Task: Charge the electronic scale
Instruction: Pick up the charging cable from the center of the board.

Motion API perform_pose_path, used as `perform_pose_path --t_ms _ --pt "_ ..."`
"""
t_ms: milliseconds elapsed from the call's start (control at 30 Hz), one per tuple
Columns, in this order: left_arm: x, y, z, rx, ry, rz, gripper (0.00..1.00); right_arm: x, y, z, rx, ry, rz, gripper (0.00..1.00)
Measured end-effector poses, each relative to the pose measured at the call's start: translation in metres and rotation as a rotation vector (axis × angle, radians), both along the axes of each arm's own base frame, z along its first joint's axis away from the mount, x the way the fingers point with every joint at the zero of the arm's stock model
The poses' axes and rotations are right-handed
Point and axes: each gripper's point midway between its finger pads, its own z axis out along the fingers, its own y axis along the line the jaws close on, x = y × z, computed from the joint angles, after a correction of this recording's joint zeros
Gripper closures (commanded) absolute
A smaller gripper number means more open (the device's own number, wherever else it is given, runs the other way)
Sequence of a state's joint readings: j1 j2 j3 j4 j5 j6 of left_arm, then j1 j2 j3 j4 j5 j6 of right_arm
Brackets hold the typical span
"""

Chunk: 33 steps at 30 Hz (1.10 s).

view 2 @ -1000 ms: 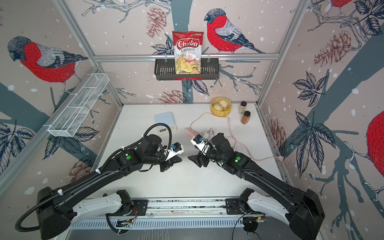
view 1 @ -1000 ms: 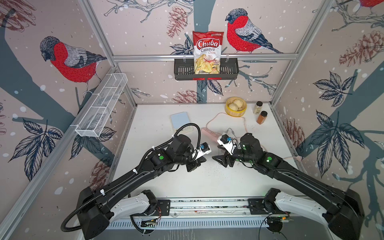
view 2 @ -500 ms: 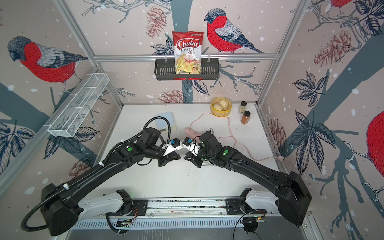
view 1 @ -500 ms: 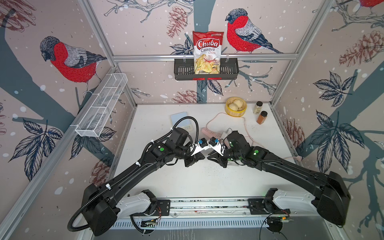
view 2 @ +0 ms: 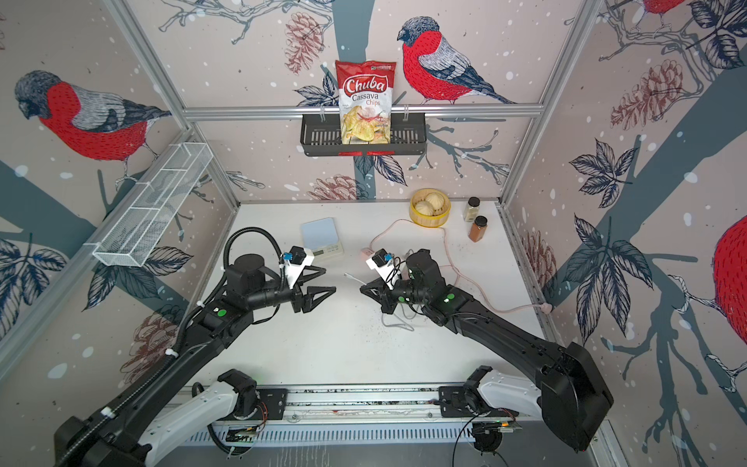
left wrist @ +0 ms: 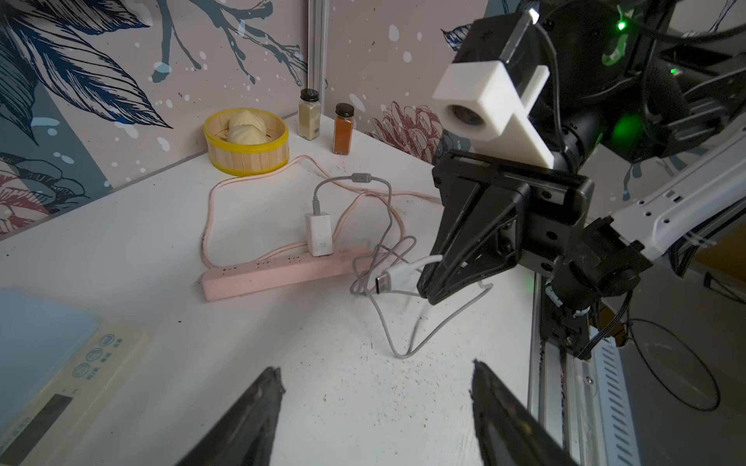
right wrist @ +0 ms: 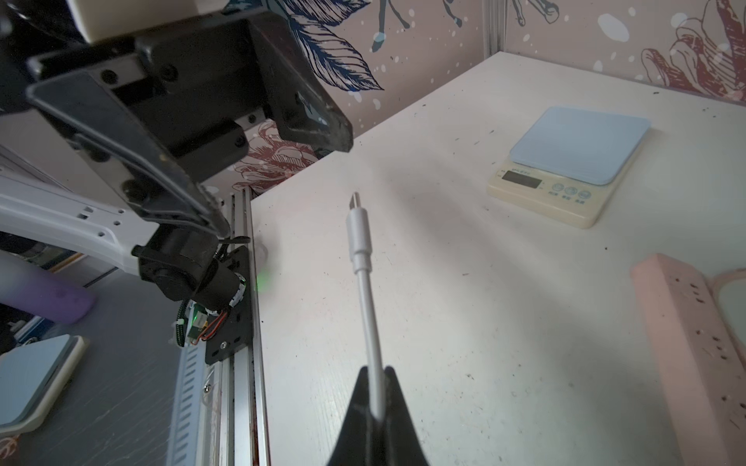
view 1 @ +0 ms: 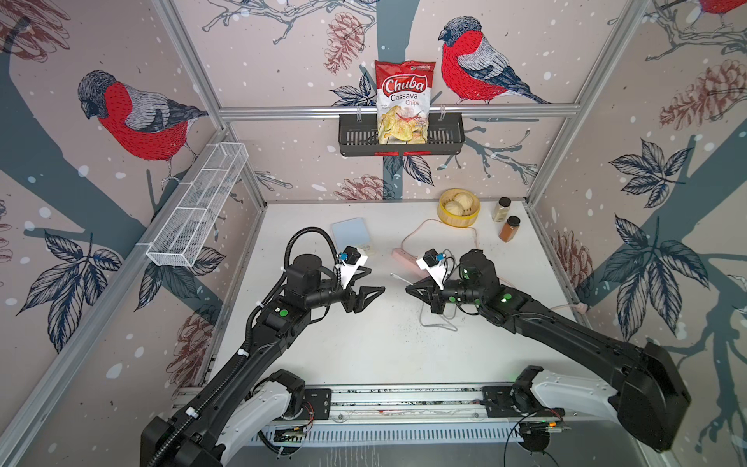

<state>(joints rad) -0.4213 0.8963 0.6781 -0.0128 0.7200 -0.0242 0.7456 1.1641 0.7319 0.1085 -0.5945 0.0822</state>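
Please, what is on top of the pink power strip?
A small white charger cube stands plugged into the pink power strip, with a grey cable leaving its top. The socket beneath the cube is covered, so its prongs cannot be seen.

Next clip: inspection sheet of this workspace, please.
Surface: white tabletop, dark specks scattered.
Job's things: cream electronic scale with pale blue top, no cable seen attached; white charger cube sits in pink power strip.
Clutter: yellow-rimmed steamer of buns, pale spice jar, brown spice jar.
Grippers: left gripper open, empty; right gripper shut on white charging cable behind its plug.
Cables: slack looped beside strip; pink cord trails to right wall.
Surroundings: bird-print walls; chips bag in black wall basket; white mesh shelf.
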Motion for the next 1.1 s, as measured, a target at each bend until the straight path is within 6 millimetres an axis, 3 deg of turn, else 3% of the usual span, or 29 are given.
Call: perform_pose_path --t_ms 233,433,533,667,1100 --pt "0.0 -0.02 0.008 -0.135 0.113 -0.121 0.5 -0.004 0.006 0.006 0.027 0.021 0.037 0.98" --pt "-0.008 -0.025 0.021 -0.182 0.089 -0.198 0.68 -0.007 0.01 0.004 0.026 0.046 0.073 0.98" --pt "-0.007 -0.027 0.021 -0.186 0.097 -0.212 0.66 -0.008 0.011 0.004 0.027 0.051 0.079 0.98" --pt "-0.004 -0.028 0.02 -0.182 0.103 -0.205 0.54 -0.009 0.011 0.006 0.032 0.051 0.083 0.98" --pt "0.004 -0.029 0.01 -0.165 0.136 -0.189 0.47 -0.012 0.012 0.009 0.043 0.052 0.105 0.99"
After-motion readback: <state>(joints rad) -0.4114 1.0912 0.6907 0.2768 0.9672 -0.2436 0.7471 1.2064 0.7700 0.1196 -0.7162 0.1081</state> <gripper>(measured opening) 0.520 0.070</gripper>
